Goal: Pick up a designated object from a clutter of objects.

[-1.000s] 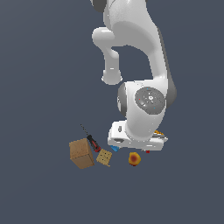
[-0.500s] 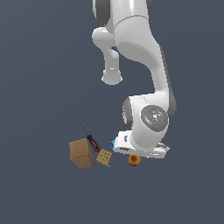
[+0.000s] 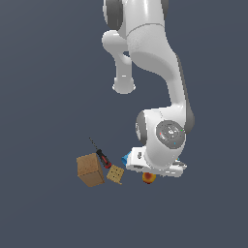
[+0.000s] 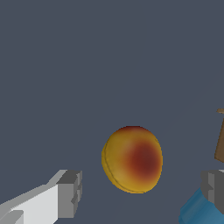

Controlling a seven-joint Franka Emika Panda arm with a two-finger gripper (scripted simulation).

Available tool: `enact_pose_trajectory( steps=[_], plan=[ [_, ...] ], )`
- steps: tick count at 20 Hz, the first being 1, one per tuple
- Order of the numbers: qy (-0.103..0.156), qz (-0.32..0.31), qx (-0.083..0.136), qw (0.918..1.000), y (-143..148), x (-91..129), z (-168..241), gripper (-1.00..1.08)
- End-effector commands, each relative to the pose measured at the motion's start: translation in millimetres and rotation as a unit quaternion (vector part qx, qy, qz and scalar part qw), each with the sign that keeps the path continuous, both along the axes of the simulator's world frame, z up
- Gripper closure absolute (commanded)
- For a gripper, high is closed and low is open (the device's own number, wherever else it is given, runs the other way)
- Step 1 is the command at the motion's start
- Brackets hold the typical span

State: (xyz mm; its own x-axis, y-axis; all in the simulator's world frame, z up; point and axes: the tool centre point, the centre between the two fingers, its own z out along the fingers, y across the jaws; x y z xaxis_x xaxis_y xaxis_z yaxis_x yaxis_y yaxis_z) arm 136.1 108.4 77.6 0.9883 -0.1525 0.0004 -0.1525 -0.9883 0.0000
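We've got the gripper (image 4: 142, 192) low over the clutter, fingers (image 4: 69, 194) spread wide, nothing clamped yet. In the wrist view the ball (image 4: 132, 159) (yellow-orange w/ a red patch) sits between the two pads, gap on each side, so no contact as far as we can tell. In the exterior view the ball (image 3: 148, 178) peeks out just under the hand, resting on the floor; the gripper (image 3: 157, 170) itself is mostly hidden by the wrist body there.

Neighbours: blue cup (image 4: 202, 210) is right by one fingertip in the wrist view, looks v. close, maybe touching, can't tell. In the exterior view the blue cup (image 3: 127, 157) shows at the hand's edge toward the exterior view's left. Tan cracker square (image 3: 115, 174), red-black tool (image 3: 103, 158) and brown cube (image 3: 90, 169) lie further to the exterior view's left, apart from the ball.

Step in hand, as we judge it: final descent + close. To do it well:
- keep the ball centred btw pads; it's round, so an off-centre squeeze may squirt it out.
- drop til pads straddle the widest part, not the top.
- watch the cup-side finger; nudging the cup could push it into the ball.
- close slow, lift straight up.
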Motion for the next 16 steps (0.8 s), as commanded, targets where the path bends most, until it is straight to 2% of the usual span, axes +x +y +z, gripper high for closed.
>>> enact_pose_trajectory(
  steps=[1, 7, 12, 13, 16],
  plan=[
    [0.001, 0.000, 0.000, 1.0000, 0, -1, -11, -0.92],
    [0.000, -0.001, 0.000, 1.0000, 0, -1, -40, -0.92],
    [0.000, -0.001, 0.000, 1.0000, 0, 0, -43, -0.92],
    [0.000, -0.001, 0.000, 1.0000, 0, 0, -43, 1.08],
    [0.000, -0.001, 0.000, 1.0000, 0, 0, -43, 1.08]
  ],
)
